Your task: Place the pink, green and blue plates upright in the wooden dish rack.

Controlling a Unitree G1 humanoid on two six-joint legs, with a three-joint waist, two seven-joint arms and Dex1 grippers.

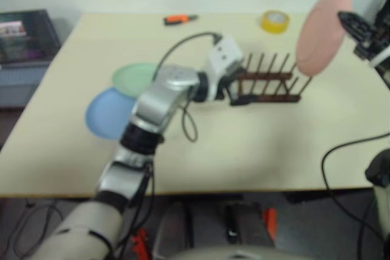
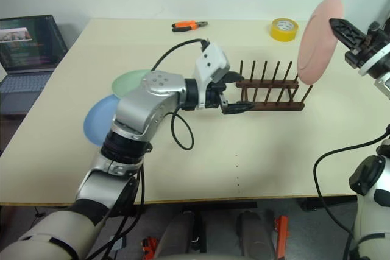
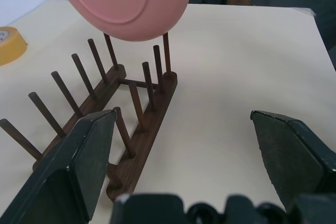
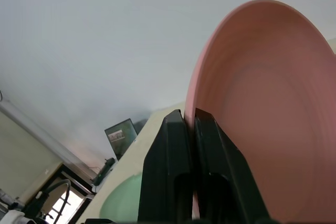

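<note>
The right pincer (image 2: 339, 28) grips the pink plate (image 2: 318, 39) upright above the rack (image 2: 268, 92), whose near end the left pincer (image 2: 234, 92) hovers beside, spread wide.

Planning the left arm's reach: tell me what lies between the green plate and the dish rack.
The left gripper and its forearm, seen in the right eye view, lie between the green plate and the dish rack.

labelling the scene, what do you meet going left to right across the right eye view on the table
laptop → blue plate → green plate → pliers → wooden dish rack → pink plate, held up by the right gripper
</note>
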